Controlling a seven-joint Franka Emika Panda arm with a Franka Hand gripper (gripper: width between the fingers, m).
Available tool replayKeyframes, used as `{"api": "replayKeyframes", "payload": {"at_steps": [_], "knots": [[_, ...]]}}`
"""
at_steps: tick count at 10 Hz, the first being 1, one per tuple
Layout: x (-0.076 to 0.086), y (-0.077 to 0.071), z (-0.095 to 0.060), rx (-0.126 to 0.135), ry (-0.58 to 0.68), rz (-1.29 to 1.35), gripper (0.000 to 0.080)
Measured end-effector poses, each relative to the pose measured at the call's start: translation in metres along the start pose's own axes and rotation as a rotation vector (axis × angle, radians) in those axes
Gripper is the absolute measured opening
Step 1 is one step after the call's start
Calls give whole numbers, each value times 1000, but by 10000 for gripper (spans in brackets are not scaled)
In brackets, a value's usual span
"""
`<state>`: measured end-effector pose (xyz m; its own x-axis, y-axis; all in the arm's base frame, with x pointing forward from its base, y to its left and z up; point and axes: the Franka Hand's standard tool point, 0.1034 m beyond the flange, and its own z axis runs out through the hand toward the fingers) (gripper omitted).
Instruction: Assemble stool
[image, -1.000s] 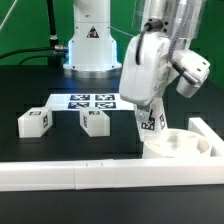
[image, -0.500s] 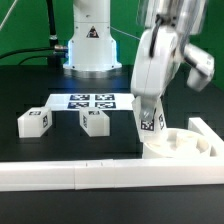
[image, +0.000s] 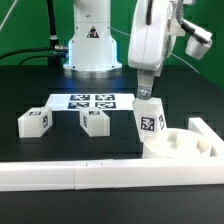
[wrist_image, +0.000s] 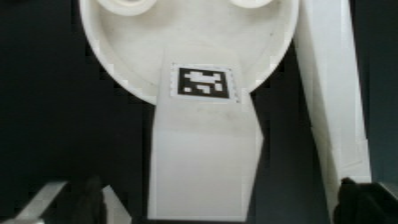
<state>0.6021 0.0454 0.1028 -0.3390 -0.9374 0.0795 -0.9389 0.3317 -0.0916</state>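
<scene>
One round white seat (image: 176, 146) and three blocky tagged legs: first leg (image: 33, 120) and second leg (image: 95, 119) on the table (image: 30, 92), third leg (image: 150, 122) tilted in the seat, fingers (wrist_image: 75, 201) spread and empty.

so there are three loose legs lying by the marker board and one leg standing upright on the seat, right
Not quite. The exterior view shows only two loose legs by the marker board, not three: one and another. The rest holds: the third leg stands upright on the seat.
</scene>
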Motion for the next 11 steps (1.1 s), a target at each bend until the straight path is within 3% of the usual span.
{"api": "replayKeyframes", "payload": {"at_steps": [2, 3, 6, 8, 11], "knots": [[0, 0, 0, 0, 1, 0, 649], [1, -1, 0, 13, -1, -27, 649], [35, -2, -2, 180, -14, -151, 649], [64, -4, -5, 252, -5, -371, 649], [65, -3, -3, 247, 5, -553, 649]]}}
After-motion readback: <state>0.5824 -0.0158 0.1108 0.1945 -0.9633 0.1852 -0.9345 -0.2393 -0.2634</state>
